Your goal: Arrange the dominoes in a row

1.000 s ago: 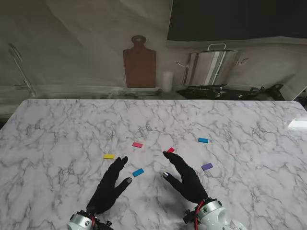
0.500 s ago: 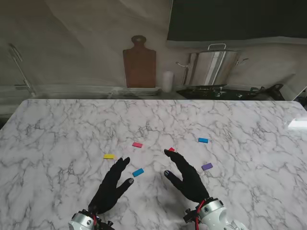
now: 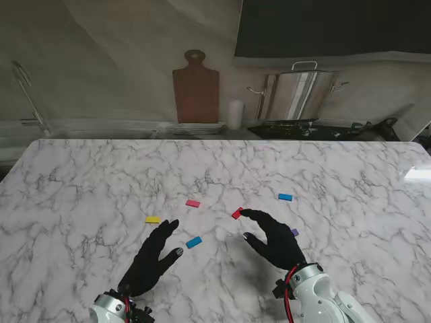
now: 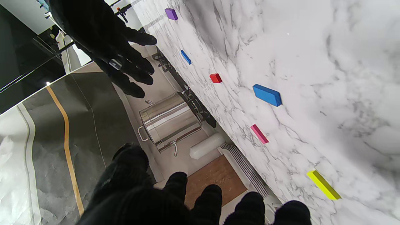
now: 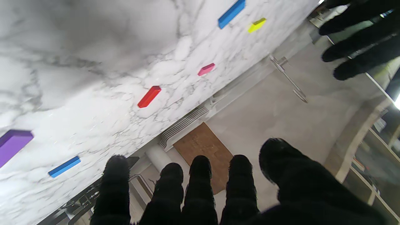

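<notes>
Several small dominoes lie flat and scattered on the marble table (image 3: 81, 182): yellow (image 3: 153, 219), pink (image 3: 193, 203), blue (image 3: 194, 242), red (image 3: 237, 213), a second blue (image 3: 285, 197) and purple (image 3: 294, 232). My left hand (image 3: 155, 259) hovers open, its fingertips just nearer to me than the yellow one and left of the blue one. My right hand (image 3: 273, 239) is open too, fingertips beside the red domino, its back covering part of the purple one. The left wrist view shows red (image 4: 215, 78), blue (image 4: 267, 95), pink (image 4: 259, 133) and yellow (image 4: 323, 185). Neither hand holds anything.
Beyond the table's far edge stand a wooden cutting board (image 3: 196, 87), a white cylinder (image 3: 234, 114), a stack of plates (image 3: 192, 128) and a steel pot (image 3: 300, 94). The table's right far corner (image 3: 417, 151) catches a bright glare.
My right hand has shifted right, uncovering the red domino and now hiding part of the purple one. My left hand has pulled back slightly.
</notes>
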